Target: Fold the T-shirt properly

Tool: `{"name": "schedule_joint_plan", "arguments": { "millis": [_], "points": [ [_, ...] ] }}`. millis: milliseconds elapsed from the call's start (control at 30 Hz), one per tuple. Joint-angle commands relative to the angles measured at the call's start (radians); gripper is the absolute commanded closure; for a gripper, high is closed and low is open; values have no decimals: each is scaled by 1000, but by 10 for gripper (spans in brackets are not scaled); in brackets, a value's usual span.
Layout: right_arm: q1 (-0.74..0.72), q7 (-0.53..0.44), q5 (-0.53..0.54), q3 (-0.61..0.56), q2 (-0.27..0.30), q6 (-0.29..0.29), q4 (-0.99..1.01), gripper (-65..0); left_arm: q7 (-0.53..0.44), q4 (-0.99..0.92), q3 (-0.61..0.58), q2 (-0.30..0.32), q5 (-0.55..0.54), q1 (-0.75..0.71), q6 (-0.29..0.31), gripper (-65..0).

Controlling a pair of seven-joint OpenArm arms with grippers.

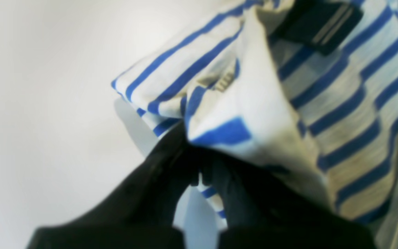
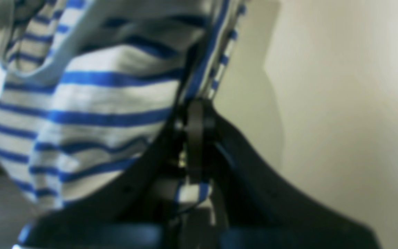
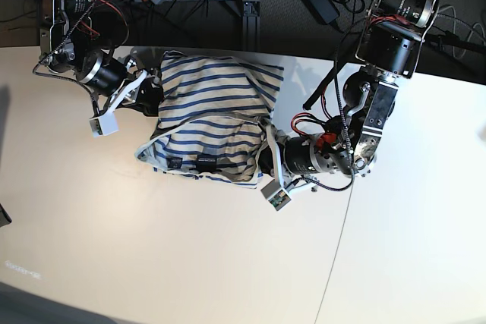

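Left wrist view: left claw [image 1: 199, 173] narrowed down on a bunched edge of the T-shirt [image 1: 254, 97], dark fingers [image 1: 157, 180] meeting with striped cloth pinched between and a sliver of stripes showing below the tips. Just beyond the pinch, a white collar band folding over; further out, to the upper right of the claw, a dark neck label [image 1: 320, 24] on the inside of the cloth. To the claw's left, only bare pale table [image 1: 29, 103].

Right wrist view, blurred: right claw [image 2: 195, 138] likewise closed on a thin seam of the T-shirt [image 2: 88, 114], the bulk of the cloth hanging off to the claw's left, bare table to its right.

Base view: left claw [image 3: 267, 149] at one side of the T-shirt [image 3: 213, 104], near the collar end; right claw [image 3: 152, 95] at the opposite side, further toward the far end. Cloth bunched between the two claws, long axis running roughly from the labelled collar end to the far end, across the line joining the claws. Labels [image 3: 205, 162] on the edge nearest the left claw.

Judged as mid-fold, each arm gripping a side, neither clearly nearer to the middle. Next move likely turning on carrying both pinched sides the same way along that long axis, keeping the span taut so the cloth lands flat rather than rumpled.
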State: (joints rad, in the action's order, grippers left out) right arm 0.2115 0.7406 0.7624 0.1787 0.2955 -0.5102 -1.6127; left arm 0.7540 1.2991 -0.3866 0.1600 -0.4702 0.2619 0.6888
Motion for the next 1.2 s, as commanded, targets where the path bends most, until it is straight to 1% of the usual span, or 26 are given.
{"name": "schedule_joint_plan", "arguments": {
  "millis": [0, 100, 167, 267, 333, 433, 533, 600, 700, 767, 867, 967, 1033, 1167],
  "points": [
    [-6, -22, 23, 7, 2, -66, -24, 0, -24, 14, 2, -13, -17, 35, 9, 0],
    [-6, -22, 22, 13, -13, -66, -25, 0, -20, 14, 2, -27, -13, 55, 9, 0],
    [-6, -22, 15, 16, -15, -66, -25, 0, -8, 14, 2, -26, -10, 69, 9, 0],
    [-5, -22, 4, 45, -12, -66, -26, 0, 82, 14, 24, -24, -13, 92, 9, 0],
    [-5, -21, 5, 85, -13, -66, -26, 0, 145, 15, 56, -24, -39, 101, 9, 0],
    [-5, -14, 7, 150, -12, -66, -26, 0, 219, 15, 129, -24, -115, 104, 9, 0],
    [-2, 43, 45, 195, -6, -66, -26, 0, 300, 15, 196, -18, -195, 99, 9, 0],
    [18, 61, 76, 212, 6, -66, -28, 0, 336, 15, 230, 0, -274, 85, 9, 0],
    [73, 60, 104, 217, 32, -66, -45, 0, 376, 15, 263, 44, -395, 45, 9, 0],
    [105, 60, 111, 219, 43, -66, -61, 0, 400, 16, 278, 74, -432, 14, 9, 0],
    [145, 60, 114, 220, 42, -66, -92, 0, 430, 29, 295, 121, -493, -39, 9, 0],
    [187, 60, 114, 220, 42, -66, -127, 0, 448, 100, 314, 162, -521, -117, 9, 0],
    [208, 60, 113, 220, 40, -66, -143, 0, 447, 175, 340, 183, -521, -177, 9, 0],
    [219, 63, 113, 220, 40, -66, -153, 0, 448, 340, 424, 208, -521, -290, 9, 0]
  ]
}}
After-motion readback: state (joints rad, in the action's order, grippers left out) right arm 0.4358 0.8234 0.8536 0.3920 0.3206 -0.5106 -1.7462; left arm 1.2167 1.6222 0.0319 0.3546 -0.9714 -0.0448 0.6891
